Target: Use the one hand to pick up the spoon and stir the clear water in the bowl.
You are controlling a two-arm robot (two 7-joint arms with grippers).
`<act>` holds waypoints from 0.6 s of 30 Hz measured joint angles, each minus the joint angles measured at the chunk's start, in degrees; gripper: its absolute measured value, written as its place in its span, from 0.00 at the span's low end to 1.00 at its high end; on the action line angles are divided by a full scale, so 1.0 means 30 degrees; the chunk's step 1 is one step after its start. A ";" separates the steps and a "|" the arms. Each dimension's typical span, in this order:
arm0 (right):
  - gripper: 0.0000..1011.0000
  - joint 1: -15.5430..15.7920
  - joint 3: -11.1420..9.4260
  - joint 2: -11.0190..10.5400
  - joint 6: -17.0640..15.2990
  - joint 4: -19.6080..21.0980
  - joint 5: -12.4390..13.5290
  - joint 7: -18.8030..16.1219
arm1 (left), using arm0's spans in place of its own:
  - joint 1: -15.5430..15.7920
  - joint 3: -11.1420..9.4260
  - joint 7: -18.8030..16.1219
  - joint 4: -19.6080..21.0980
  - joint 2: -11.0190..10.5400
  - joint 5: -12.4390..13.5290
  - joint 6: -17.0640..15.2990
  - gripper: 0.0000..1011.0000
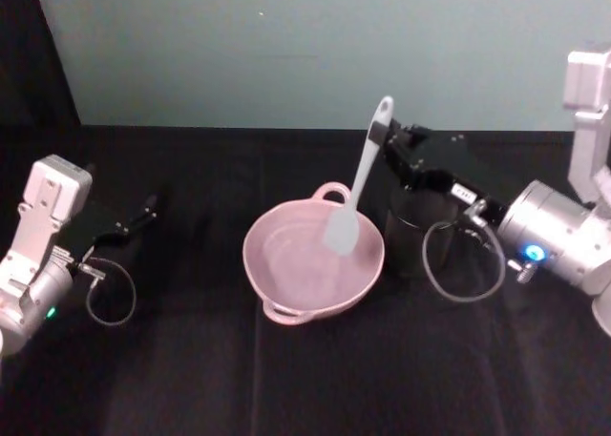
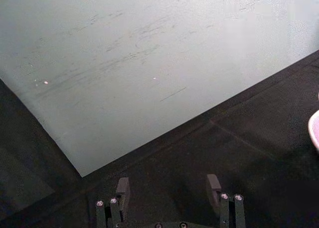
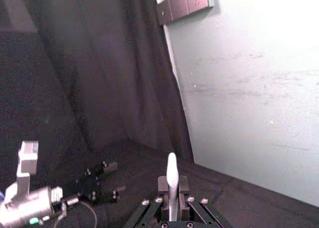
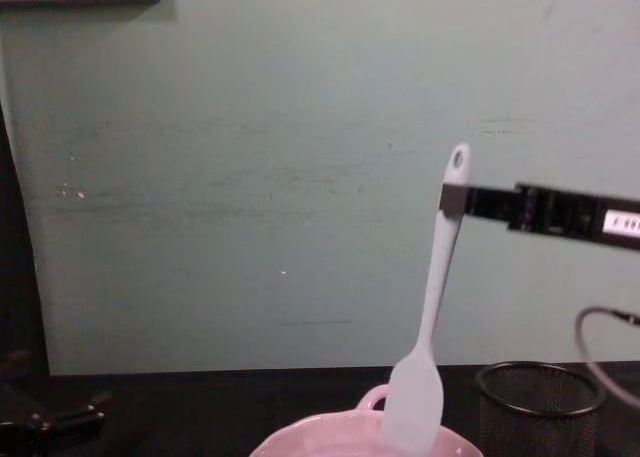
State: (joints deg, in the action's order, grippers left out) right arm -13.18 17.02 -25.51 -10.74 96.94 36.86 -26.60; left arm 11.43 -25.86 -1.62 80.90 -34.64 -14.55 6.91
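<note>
Gripping the spoon [image 1: 355,193] high on its handle, your right hand [image 1: 385,135] had the blade inside the bowl [image 1: 256,264], toward 2 o'clock. You needed slow, small circles, clear of the mesh cup [image 1: 415,234] at 3 o'clock. Your left hand [image 1: 143,212] sat wide at 9 o'clock.

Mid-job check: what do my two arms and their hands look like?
The right arm and left arm are silver-white cylinders with a lit dot, blue on the right, green on the left. A thin cable loops from each to its hand. The right hand is black, boxy, with a white label; the left hand is black.
</note>
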 joint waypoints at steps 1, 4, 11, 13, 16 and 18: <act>0.11 -0.0024 -0.0103 -0.0045 -0.0165 0.0116 0.0227 0.0050 | 0.0000 0.0000 0.0001 0.0000 -0.0001 -0.0001 0.0001 1.00; 0.11 -0.0117 -0.0638 -0.0243 -0.0540 0.0519 0.0992 0.0333 | 0.0000 0.0000 0.0000 0.0000 -0.0001 -0.0001 0.0000 1.00; 0.11 -0.0313 -0.1780 -0.0710 -0.1083 0.0736 0.2415 0.0852 | 0.0000 0.0000 0.0000 0.0000 -0.0001 0.0000 0.0000 1.00; 0.11 -0.0339 -0.2002 -0.0827 -0.1118 0.0679 0.2645 0.0934 | -0.0001 0.0000 0.0000 0.0000 -0.0001 0.0000 -0.0001 1.00; 0.11 -0.0427 -0.2387 -0.1081 -0.1120 0.0455 0.2980 0.1119 | 0.0000 0.0000 0.0000 0.0000 -0.0001 -0.0001 0.0000 1.00; 0.11 -0.0500 -0.2609 -0.1265 -0.1061 0.0204 0.3156 0.1246 | 0.0000 0.0001 0.0000 0.0000 -0.0001 0.0000 0.0000 1.00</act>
State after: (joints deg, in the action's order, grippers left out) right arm -14.67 9.19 -29.31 -13.92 97.55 46.33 -22.86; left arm 11.43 -25.86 -1.62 80.90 -34.65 -14.55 6.91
